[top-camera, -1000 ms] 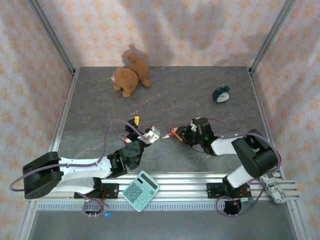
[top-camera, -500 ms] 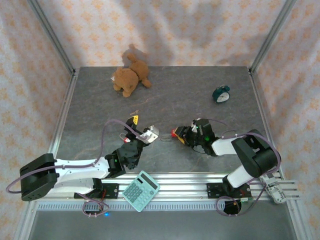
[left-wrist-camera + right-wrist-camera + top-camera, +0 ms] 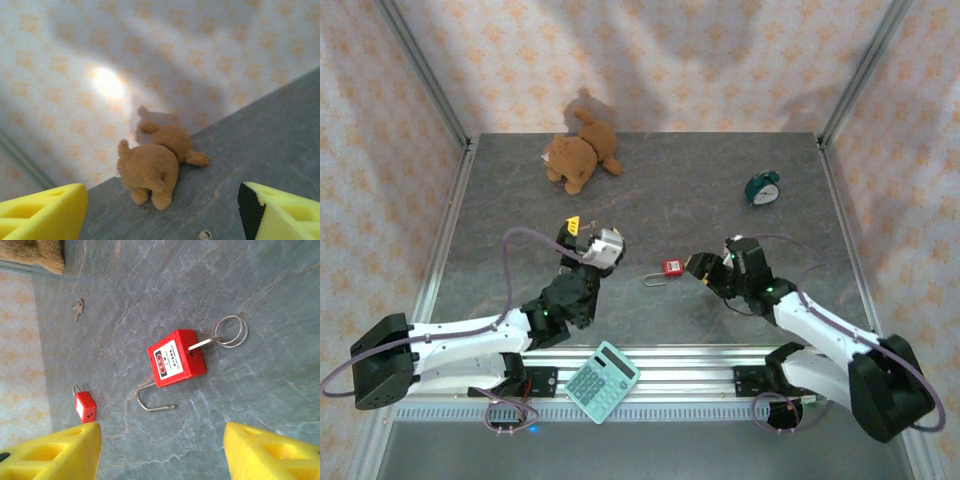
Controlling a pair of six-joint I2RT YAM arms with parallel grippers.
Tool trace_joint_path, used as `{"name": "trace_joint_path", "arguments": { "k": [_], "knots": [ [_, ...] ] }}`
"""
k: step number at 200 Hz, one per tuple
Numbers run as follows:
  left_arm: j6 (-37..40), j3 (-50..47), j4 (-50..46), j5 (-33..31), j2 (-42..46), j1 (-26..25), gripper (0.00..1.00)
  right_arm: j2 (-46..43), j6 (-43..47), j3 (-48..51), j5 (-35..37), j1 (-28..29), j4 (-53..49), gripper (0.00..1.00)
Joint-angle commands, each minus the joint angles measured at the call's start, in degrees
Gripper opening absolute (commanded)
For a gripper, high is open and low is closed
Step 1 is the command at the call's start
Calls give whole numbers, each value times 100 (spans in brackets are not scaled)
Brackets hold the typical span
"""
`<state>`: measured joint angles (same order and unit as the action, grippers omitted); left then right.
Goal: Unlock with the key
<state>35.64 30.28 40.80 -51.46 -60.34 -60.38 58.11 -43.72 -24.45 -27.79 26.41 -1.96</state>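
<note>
I'm looking down on a grey stone-look table point(image 3: 650, 200) boxed in by walls point(image 3: 650, 60) with an orange print. In the top external view a brown teddy bear point(image 3: 582, 152) lies at the far edge, a teal alarm clock point(image 3: 763, 187) stands far right, and a mint calculator point(image 3: 603, 381) rests on the rail by the arm bases. The red padlock point(image 3: 672, 267) lies near the table's middle, between my two arms. The right gripper point(image 3: 702, 264) sits low just to its right, not touching it. The left gripper point(image 3: 582, 230) is lifted and aimed toward the far wall, well apart from the lock.

On the left wrist camera, the left gripper point(image 3: 160, 215) has its yellow fingers point(image 3: 40, 215) spread wide at the bottom corners with nothing between them. Beyond them I see the teddy bear point(image 3: 155, 162) against the wall, and a small pale object at the bottom edge that I cannot identify.

On the right wrist camera, the right gripper point(image 3: 160, 450) is also spread wide and empty, its yellow pads point(image 3: 275, 450) at the lower corners. The red padlock point(image 3: 175, 365) lies flat just ahead. Its shackle point(image 3: 156, 402) is swung out as an open hook, and the key point(image 3: 202, 344) is seated in its body, with the key's ring point(image 3: 231, 331) resting on the table. A smaller red padlock point(image 3: 85, 406) lies to the left, and loose keys point(image 3: 76, 307) lie farther off.
</note>
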Motion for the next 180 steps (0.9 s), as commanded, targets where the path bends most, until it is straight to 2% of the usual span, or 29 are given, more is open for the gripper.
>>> {"name": "trace_joint_path", "arguments": {
  "k": [1, 17, 34, 54, 79, 98, 144, 169, 180],
  "knots": [
    [-1192, 721, -1611, -783, 213, 306, 81, -352, 875, -602, 558, 46, -1290, 61],
    [-2674, 1170, -3482, -557, 531, 890, 82, -159, 1360, -1141, 1004, 371, -1634, 58],
    [-4478, 1684, -5352, 530, 881, 1954, 81, 505, 2009, -1850, 1449, 937, -1832, 57],
    [-5443, 2079, -6370, 1522, 1106, 3094, 83, 1926, 2863, -3108, 1728, 1529, -2231, 55],
    [-5850, 2526, -6981, 2676, 1084, 4118, 85, 3822, 3805, -4728, 2384, 2113, -2557, 56],
    [-5787, 2764, -7201, 3365, 892, 4605, 86, 5230, 4253, -6076, 2629, 2347, -2784, 59],
    [-5605, 2516, -6939, 3908, 733, 4737, 86, 7468, 4608, -8584, 3330, 2500, -3100, 62],
    [-5647, 2316, -6800, 4095, 734, 4748, 86, 8330, 4516, -9817, 3497, 2500, -3708, 61],
    [-5612, 2298, -6787, 4160, 717, 4755, 86, 8510, 4492, -10073, 3524, 2486, -3764, 61]
  ]
}}
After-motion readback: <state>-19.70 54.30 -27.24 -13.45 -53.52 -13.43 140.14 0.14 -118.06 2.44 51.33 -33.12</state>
